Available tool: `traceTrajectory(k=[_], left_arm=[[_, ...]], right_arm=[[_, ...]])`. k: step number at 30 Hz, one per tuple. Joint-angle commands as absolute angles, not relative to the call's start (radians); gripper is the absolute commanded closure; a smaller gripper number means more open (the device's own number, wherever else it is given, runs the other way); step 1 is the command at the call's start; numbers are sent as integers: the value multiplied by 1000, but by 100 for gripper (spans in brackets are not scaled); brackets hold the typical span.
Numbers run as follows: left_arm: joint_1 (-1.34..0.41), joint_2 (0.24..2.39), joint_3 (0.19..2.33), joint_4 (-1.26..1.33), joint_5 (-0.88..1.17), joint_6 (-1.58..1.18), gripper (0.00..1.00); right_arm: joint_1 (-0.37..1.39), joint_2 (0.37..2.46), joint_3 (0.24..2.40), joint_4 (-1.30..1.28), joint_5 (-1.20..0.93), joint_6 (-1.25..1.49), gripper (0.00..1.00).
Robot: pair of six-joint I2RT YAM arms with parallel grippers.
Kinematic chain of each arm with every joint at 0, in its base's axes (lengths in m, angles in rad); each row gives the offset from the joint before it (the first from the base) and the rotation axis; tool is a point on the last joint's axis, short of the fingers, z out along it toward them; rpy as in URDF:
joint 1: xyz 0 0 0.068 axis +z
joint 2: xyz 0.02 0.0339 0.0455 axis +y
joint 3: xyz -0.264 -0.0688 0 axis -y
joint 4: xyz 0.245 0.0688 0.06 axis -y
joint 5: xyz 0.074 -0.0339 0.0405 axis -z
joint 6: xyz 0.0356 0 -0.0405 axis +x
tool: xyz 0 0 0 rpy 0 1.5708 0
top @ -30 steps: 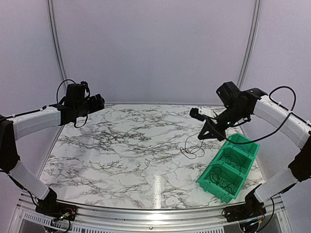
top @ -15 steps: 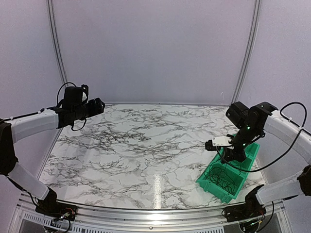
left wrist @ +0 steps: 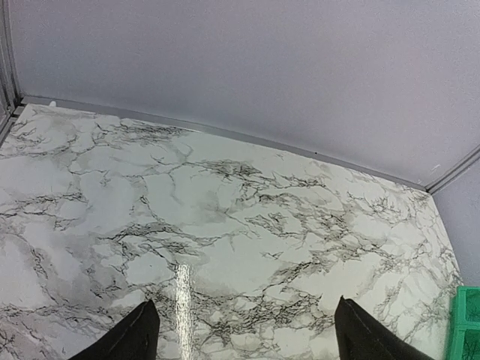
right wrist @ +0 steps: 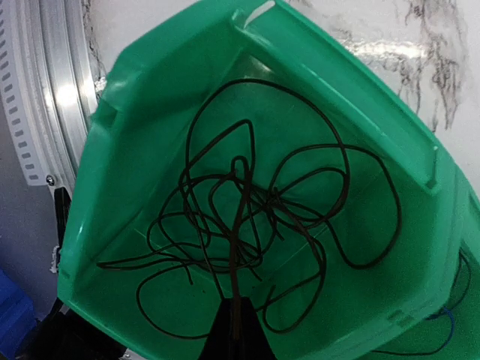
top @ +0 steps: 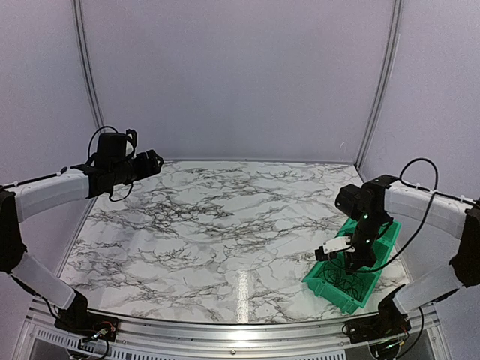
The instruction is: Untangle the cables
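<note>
Right end effector [right wrist: 237,326] pinching cables [right wrist: 255,214], held strand running straight off its tips into green bin [right wrist: 142,127], left end effector [left wrist: 244,326] gaping

Green bin [right wrist: 142,127] compartment holds a loopy tangle of black cables [right wrist: 300,187]. Right gripper [right wrist: 237,306] at bottom edge, fingers [right wrist: 225,334] pinched together on one strand running straight into them from the tangle. Blue wire [right wrist: 442,330] in next compartment, lower right. Marble tabletop [right wrist: 390,30] top right.
</note>
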State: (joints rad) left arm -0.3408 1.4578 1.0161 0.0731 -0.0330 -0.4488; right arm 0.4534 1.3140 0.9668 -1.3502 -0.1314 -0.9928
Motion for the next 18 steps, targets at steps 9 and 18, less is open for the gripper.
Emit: traceTrajectory(k=[9,18], left_arm=[[-341,1422,1021,79,-6,-465,16],[-341,1416,1020,79,-4,-465,16]], right_arm=[[445,1401,953,-1275,-125,-952,99],[445,1324,1009,-1329,-90,-990,58]])
